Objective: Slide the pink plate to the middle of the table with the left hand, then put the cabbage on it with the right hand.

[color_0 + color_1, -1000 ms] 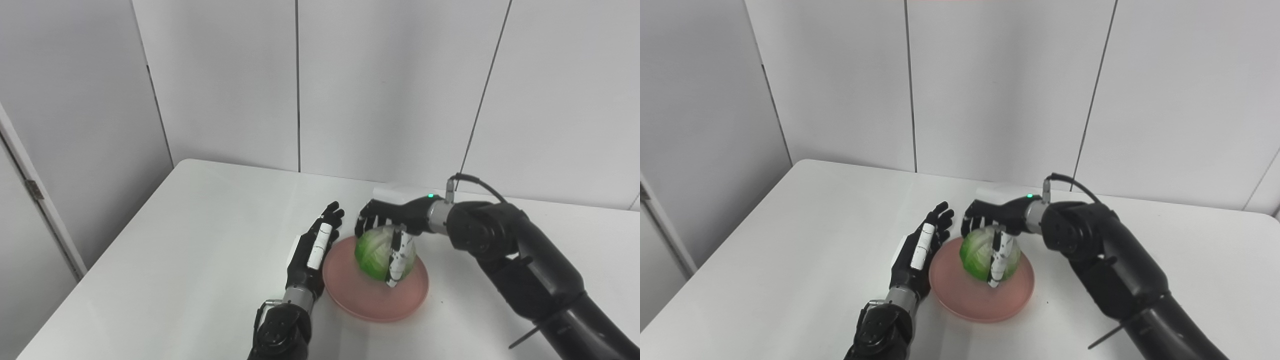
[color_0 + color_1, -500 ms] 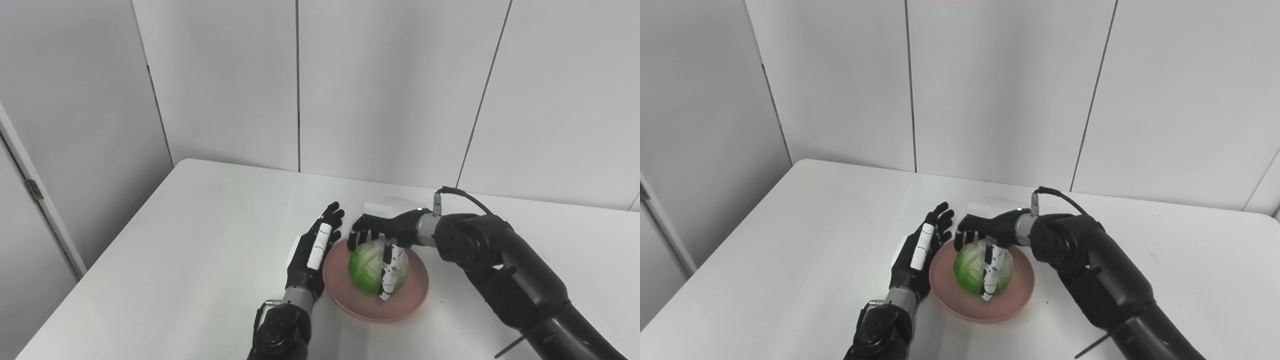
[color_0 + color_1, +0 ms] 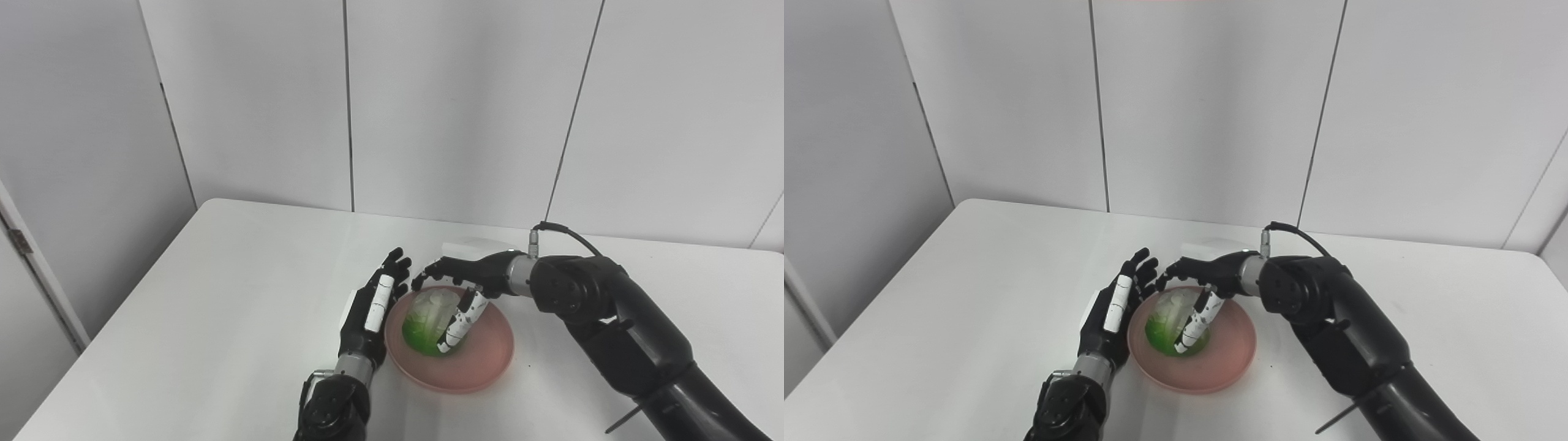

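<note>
The pink plate (image 3: 484, 361) lies near the middle of the white table. The green cabbage (image 3: 424, 323) rests on the plate's left part, pale side up. My right hand (image 3: 468, 275) hovers over it from the right. Its fingers (image 3: 429, 269) are stretched out above the cabbage and spread apart, while the thumb (image 3: 458, 318) still lies along the cabbage's right side. My left hand (image 3: 370, 306) stands open on its edge, fingers straight, right against the plate's left rim (image 3: 1132, 331).
The white table (image 3: 233, 294) has its left edge and back edge near grey wall panels. A pale, flat cover sits on the back of the right hand.
The right hand lowered the cabbage onto the plate's left part and spread its fingers off the top. The left hand kept its place. The camera shifted slightly.
</note>
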